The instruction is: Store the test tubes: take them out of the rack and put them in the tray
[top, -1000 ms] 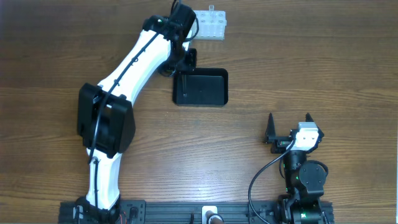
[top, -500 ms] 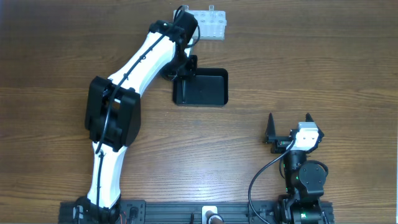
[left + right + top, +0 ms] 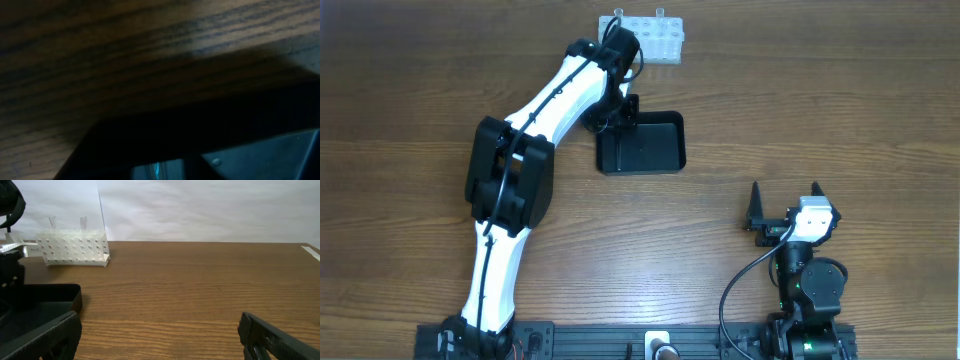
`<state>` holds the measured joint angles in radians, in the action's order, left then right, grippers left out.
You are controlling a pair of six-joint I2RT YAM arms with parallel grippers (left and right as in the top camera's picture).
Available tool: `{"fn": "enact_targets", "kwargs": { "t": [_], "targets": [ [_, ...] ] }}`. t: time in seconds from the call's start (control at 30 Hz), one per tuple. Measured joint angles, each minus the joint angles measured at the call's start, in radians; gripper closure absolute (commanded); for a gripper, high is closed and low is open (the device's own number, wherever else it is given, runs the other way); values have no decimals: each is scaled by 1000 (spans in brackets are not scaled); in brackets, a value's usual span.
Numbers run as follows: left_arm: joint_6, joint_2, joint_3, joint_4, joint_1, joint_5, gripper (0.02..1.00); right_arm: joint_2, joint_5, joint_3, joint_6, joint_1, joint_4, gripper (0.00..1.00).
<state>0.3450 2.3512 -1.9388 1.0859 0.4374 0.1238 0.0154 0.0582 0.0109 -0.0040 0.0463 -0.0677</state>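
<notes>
The white tube rack (image 3: pixel 652 39) stands at the table's far edge with two clear test tubes (image 3: pixel 660 14) upright in it; the right wrist view has the rack (image 3: pixel 75 251) far off. The black tray (image 3: pixel 665 158) lies just in front of it. My left gripper (image 3: pixel 623 110) sits low over the tray's left rim. In its wrist view a clear glassy tube (image 3: pixel 156 170) glints between its fingers, close above the dark tray wall (image 3: pixel 200 125). My right gripper (image 3: pixel 785 205) stands open and empty near the right arm's base, far from the tray.
Bare wooden table (image 3: pixel 840 100) stretches to the right of the tray and rack. The left arm's white links (image 3: pixel 550 100) run diagonally from the bottom left up to the tray. A white wall (image 3: pixel 210 210) rises behind the table's far edge.
The left arm has swung slightly right and its gripper has come down from just above onto the tray's left rim. The right arm has not moved.
</notes>
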Motion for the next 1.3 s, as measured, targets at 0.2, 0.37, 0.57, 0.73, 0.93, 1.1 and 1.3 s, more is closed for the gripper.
{"fn": "enact_targets", "kwargs": {
  "t": [0.2, 0.37, 0.57, 0.73, 0.93, 1.1, 1.3],
  "targets": [
    [7, 4, -47, 61, 0, 1, 575, 0, 0, 0, -1, 0, 0, 7],
    [7, 4, -211, 112, 0, -4, 533, 0, 0, 0, 0, 0, 0, 7],
    [6, 4, -425, 42, 0, -98, 413, 0, 0, 0, 0, 0, 0, 7],
    [-42, 3, -444, -119, -14, -158, 338, 0, 0, 0, 0, 0, 0, 9],
    [-97, 7, -444, -282, -42, -253, 325, 0, 0, 0, -1, 0, 0, 7],
    [-114, 44, -444, -381, -60, -290, 325, 0, 0, 0, 0, 0, 0, 7],
    [-118, 116, -444, -428, -70, -300, 332, 0, 0, 0, 0, 0, 0, 9]
  ]
}}
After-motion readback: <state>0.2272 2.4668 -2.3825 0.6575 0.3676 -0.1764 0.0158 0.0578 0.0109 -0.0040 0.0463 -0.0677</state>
